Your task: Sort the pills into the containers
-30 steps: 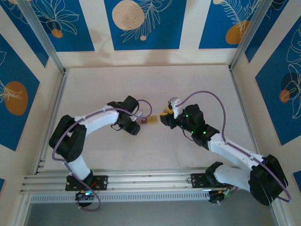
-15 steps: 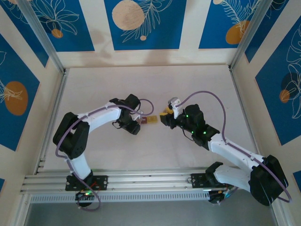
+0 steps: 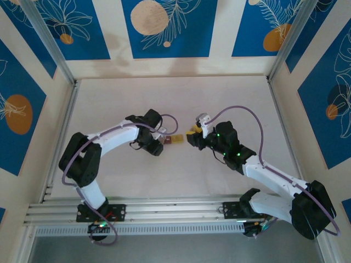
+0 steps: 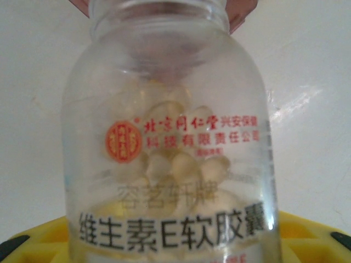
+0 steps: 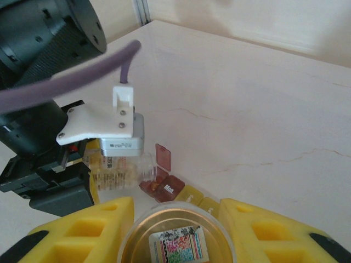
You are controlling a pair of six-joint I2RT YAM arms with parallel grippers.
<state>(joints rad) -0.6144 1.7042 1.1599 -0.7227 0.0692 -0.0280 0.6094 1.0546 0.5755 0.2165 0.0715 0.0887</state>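
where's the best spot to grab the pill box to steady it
Its yellow end, pinched across the long sides from the right arm's side, I'd judge. The red cell has its lid up with the bottle mouth beside it, so that end should stay free.

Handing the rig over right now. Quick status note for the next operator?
Left hand: shut on the clear pill bottle, uncapped, mouth by the dark red box.
Right hand: shut on the round cap.
Containers: between the two hands, yellow box joined to the red one, red flap up.
Done: bottle opened; pills in the bottle.
Left: pour and sort; cannot tell if any box holds a pill.
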